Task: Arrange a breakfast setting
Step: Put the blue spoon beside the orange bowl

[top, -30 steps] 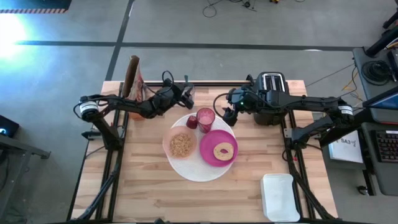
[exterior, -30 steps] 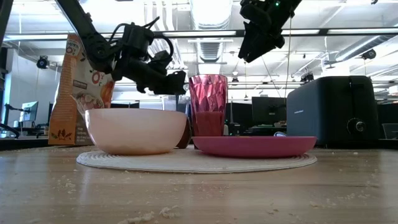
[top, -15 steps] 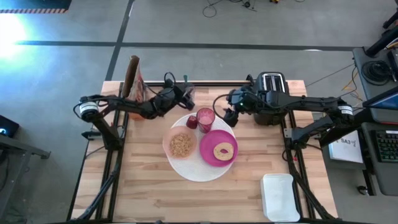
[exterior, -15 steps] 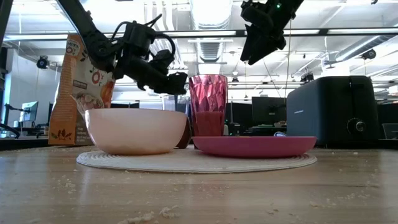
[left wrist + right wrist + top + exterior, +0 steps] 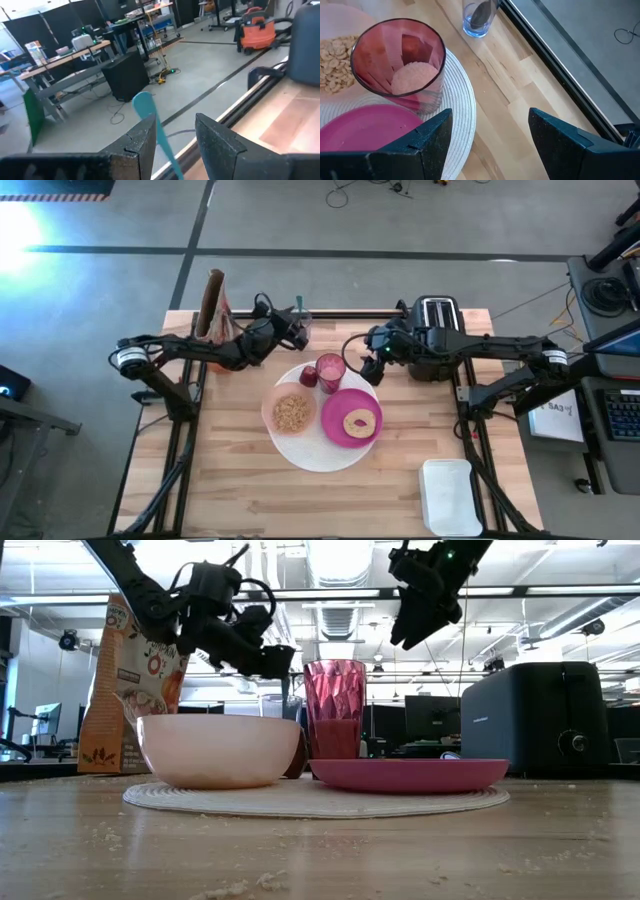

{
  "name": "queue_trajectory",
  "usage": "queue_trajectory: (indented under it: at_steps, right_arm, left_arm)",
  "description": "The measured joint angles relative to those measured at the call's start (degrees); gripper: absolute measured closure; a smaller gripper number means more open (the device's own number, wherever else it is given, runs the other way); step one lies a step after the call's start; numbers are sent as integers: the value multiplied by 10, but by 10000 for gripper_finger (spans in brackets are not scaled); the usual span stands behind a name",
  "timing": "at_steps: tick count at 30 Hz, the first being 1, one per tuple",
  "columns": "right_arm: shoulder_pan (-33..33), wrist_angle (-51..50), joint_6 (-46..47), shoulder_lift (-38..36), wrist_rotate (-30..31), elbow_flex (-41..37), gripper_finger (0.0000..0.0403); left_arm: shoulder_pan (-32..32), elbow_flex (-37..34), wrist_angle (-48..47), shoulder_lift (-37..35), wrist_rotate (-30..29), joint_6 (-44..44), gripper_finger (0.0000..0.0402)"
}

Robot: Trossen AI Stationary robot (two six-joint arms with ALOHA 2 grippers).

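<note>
Bright overhead ceiling lights (image 5: 335,565); white glare on floor (image 5: 22,225) at corner; soft shadows; low view backlit, foreground counter (image 5: 320,855) blurred.

A black toaster (image 5: 437,316) stands at the far edge of the wooden counter (image 5: 230,480). A colourful bag (image 5: 125,690) stands upright at the far left corner. An open white tub (image 5: 447,497) lies at the near right corner. Crumbs (image 5: 230,889) dot the front boards.

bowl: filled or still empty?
Filled. The high view shows tan cereal covering the inside of the bowl on the placemat; the right wrist view shows the same pieces at its edge.
</note>
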Motion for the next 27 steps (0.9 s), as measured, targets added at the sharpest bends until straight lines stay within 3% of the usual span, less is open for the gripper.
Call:
queue_trajectory:
  at_steps: [3, 7, 15, 27]
  right_arm:
    - [0, 0, 0, 0, 0, -3, 154]
    - [0, 1, 0, 0, 0, -7, 154]
    - [0, 1, 1, 0, 0, -16, 154]
    - [-1, 1, 1, 0, 0, -20, 154]
  left_arm:
    - [12, 0, -2, -3, 3, -1, 282]
    - [28, 0, 5, 3, 61, -33, 282]
    - [57, -1, 12, 13, 50, -33, 282]
    - [94, -1, 19, 13, 150, -52, 282]
